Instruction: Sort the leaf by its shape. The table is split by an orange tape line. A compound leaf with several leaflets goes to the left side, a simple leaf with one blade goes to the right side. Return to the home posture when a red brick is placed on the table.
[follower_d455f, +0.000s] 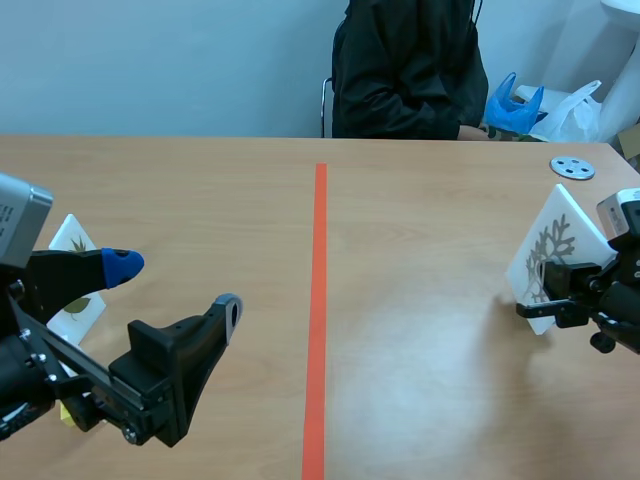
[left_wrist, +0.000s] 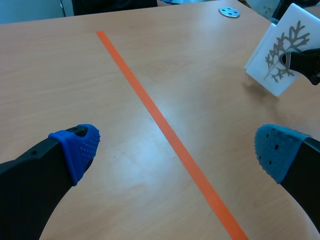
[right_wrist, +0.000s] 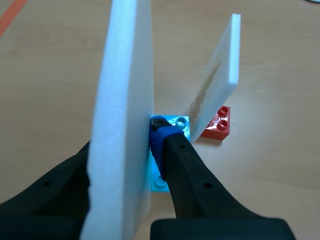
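My right gripper (follower_d455f: 548, 292) is shut on a white card (follower_d455f: 556, 238) printed with a grey branching compound leaf, held upright right of the orange tape line (follower_d455f: 318, 300). In the right wrist view this card (right_wrist: 125, 100) stands edge-on between the fingers, over a blue brick (right_wrist: 172, 150). Just ahead, a second white card (right_wrist: 216, 70) leans with a small red brick (right_wrist: 219, 128) at its foot. My left gripper (follower_d455f: 176, 285) hangs open over the left half, holding nothing. Behind it stands a white card with an olive single-blade leaf (follower_d455f: 76, 285). The left wrist view shows the compound-leaf card (left_wrist: 282, 50).
A person in dark clothes (follower_d455f: 405, 70) sits across the table. A metal disc (follower_d455f: 572, 167) lies at the far right, with a blue bag (follower_d455f: 515, 105) and a white bag (follower_d455f: 575, 115) beyond it. A yellow piece (follower_d455f: 66, 413) shows under my left arm.
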